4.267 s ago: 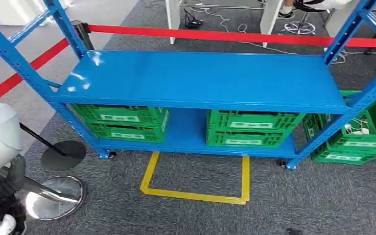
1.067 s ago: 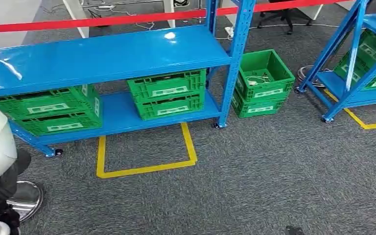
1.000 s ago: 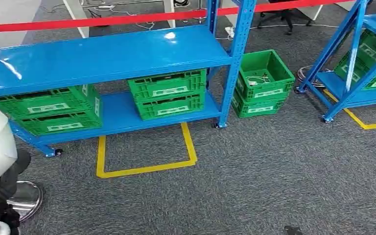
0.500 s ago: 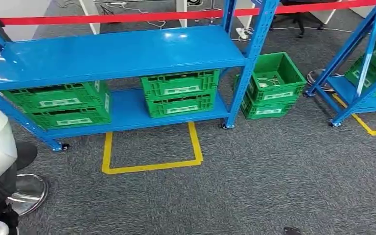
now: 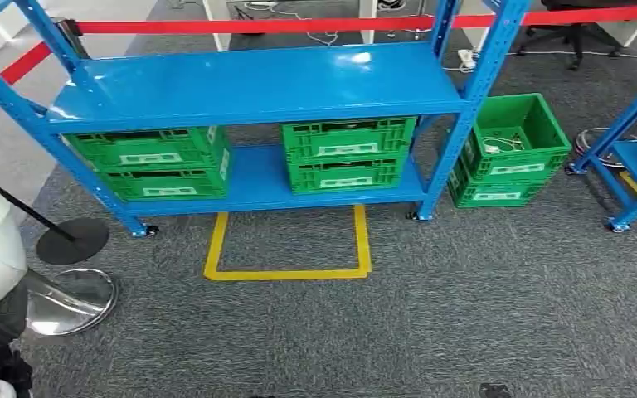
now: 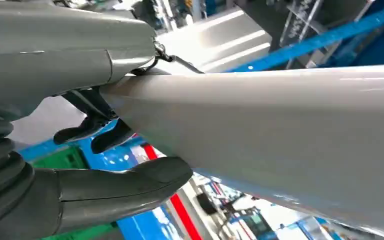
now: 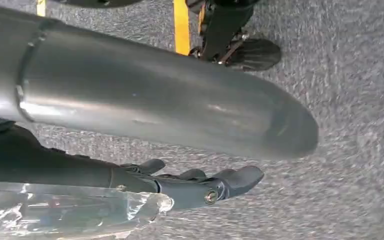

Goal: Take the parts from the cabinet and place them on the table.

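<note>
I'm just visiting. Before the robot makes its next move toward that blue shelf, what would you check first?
1. Shelf in view ahead: ok.
2. Yellow floor mark in front of the shelf free to stand in: ok.
3. Crates sit on the lower level, fronts facing out: ok.
4. Parts inside those crates: cannot tell, the level above hides their insides.
5. Left hand free: no; a large whitish item is held in it.
6. Right hand free: cannot tell; a clear bag lies against it.
</note>
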`<state>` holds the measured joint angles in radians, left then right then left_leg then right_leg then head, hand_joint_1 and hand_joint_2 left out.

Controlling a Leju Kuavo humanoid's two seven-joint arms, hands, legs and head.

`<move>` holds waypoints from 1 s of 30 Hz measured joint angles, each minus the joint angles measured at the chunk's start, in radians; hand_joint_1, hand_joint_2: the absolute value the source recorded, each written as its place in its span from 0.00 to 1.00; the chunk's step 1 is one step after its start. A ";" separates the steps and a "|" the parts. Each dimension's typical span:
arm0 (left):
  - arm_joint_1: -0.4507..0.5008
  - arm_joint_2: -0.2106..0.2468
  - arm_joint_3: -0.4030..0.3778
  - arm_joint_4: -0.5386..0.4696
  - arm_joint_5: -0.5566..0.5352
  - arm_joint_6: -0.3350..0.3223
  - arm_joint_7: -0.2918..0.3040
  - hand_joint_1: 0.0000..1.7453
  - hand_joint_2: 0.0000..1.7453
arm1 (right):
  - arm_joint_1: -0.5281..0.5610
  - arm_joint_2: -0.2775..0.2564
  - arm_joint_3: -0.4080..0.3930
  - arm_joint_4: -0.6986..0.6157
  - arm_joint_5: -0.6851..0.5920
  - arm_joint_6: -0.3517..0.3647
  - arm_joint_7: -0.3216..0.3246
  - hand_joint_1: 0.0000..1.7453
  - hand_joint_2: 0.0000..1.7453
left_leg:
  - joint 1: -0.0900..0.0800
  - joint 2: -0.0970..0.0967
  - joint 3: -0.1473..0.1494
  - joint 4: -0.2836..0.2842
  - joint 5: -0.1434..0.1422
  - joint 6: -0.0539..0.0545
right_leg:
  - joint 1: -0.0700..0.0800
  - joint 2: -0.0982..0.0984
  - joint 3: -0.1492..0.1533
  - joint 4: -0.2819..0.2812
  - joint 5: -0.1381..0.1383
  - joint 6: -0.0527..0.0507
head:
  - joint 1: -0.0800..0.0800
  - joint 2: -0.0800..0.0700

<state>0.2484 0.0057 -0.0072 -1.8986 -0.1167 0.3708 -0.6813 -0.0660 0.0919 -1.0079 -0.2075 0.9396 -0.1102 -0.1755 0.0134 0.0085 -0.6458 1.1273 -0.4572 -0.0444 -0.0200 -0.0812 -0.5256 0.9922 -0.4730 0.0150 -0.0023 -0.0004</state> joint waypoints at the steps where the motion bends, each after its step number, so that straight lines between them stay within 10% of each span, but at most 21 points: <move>1: 0.000 0.000 0.000 0.000 0.000 0.000 0.000 1.00 1.00 | -0.001 0.000 0.000 0.000 0.000 0.004 0.000 0.00 0.00 | 0.000 0.048 0.068 -0.107 0.032 -0.003 | -0.001 -0.010 0.005 0.000 -0.002 0.009 | -0.001 0.000; 2: -0.005 0.000 0.000 0.000 0.000 0.000 0.000 1.00 1.00 | 0.000 -0.001 0.000 0.000 0.002 0.005 0.000 0.00 0.00 | -0.004 0.087 0.094 -0.158 0.025 -0.008 | 0.008 -0.019 0.005 0.004 -0.008 0.019 | -0.004 0.000; 6: 0.001 -0.001 0.002 0.000 0.004 -0.003 0.000 1.00 1.00 | -0.004 -0.001 0.000 0.000 0.003 0.007 0.002 0.00 0.00 | -0.008 0.026 0.084 -0.156 0.031 0.031 | 0.006 -0.062 0.026 -0.012 -0.008 0.044 | 0.002 0.000; 7: 0.001 -0.001 0.002 -0.002 0.004 -0.003 0.000 1.00 1.00 | -0.005 -0.001 0.000 0.000 0.003 0.008 0.002 0.00 0.00 | -0.002 0.014 0.085 -0.160 0.037 0.041 | 0.000 -0.048 0.018 -0.006 -0.016 0.052 | 0.004 0.000; 9: 0.000 -0.002 0.002 -0.003 0.004 -0.007 0.000 1.00 1.00 | -0.005 0.000 0.002 0.000 0.005 0.014 0.003 0.00 0.00 | -0.002 -0.004 0.082 -0.160 0.040 0.053 | -0.001 0.050 -0.028 0.106 -0.090 0.053 | 0.010 0.000; 12: 0.005 -0.003 0.002 -0.003 0.004 -0.011 0.000 1.00 1.00 | 0.005 0.000 0.004 0.000 0.010 0.014 0.007 0.00 0.00 | -0.011 -0.047 0.077 -0.160 0.043 0.060 | 0.006 0.079 -0.143 0.332 -0.169 0.048 | 0.009 0.000; 15: 0.011 -0.003 0.002 -0.003 0.003 -0.012 0.000 1.00 1.00 | 0.006 0.000 0.005 0.000 0.011 0.014 0.008 0.00 0.00 | -0.017 -0.094 0.079 -0.160 0.045 0.061 | 0.016 0.094 -0.081 0.170 -0.052 0.026 | 0.010 0.000; 17: 0.014 -0.005 0.002 -0.008 0.003 -0.017 0.000 1.00 1.00 | 0.005 0.000 0.006 0.000 0.012 0.014 0.013 0.00 0.00 | -0.017 -0.117 0.079 -0.160 0.048 0.057 | 0.018 0.173 -0.011 0.016 -0.002 0.005 | 0.008 0.000; 22: 0.031 -0.012 0.005 -0.023 0.000 -0.034 0.000 1.00 1.00 | 0.001 0.008 0.007 0.001 0.013 0.012 0.019 0.00 0.00 | -0.014 -0.159 0.060 -0.155 0.057 0.030 | 0.012 0.114 0.004 -0.008 0.010 -0.005 | 0.010 0.000; 24: 0.030 -0.014 0.008 -0.027 -0.001 -0.034 0.000 1.00 1.00 | 0.002 0.007 0.008 -0.001 0.014 0.011 0.019 0.00 0.00 | -0.019 -0.047 0.016 -0.067 -0.012 0.016 | 0.012 0.091 0.005 -0.014 0.014 -0.013 | -0.004 0.000; 27: 0.032 -0.016 0.008 -0.027 -0.002 -0.034 0.000 1.00 1.00 | 0.013 0.007 0.007 -0.001 0.014 0.011 0.020 0.00 0.00 | -0.005 -0.020 -0.092 0.156 -0.105 -0.004 | 0.011 0.043 0.003 -0.013 0.011 -0.013 | -0.005 0.000; 30: 0.033 -0.017 0.009 -0.027 -0.002 -0.034 0.000 1.00 1.00 | 0.012 0.009 0.008 -0.001 0.014 0.011 0.020 0.00 0.00 | 0.003 -0.006 -0.030 0.039 -0.020 -0.014 | 0.006 0.001 0.007 -0.012 0.005 -0.004 | -0.005 0.000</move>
<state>0.2815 -0.0111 0.0019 -1.9257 -0.1183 0.3365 -0.6813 -0.0541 0.1011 -1.0002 -0.2083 0.9533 -0.0992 -0.1556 0.0159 0.0020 -0.6756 1.1666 -0.4775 -0.0583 -0.0140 -0.0807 -0.5186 0.9799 -0.4676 0.0111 -0.0076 -0.0004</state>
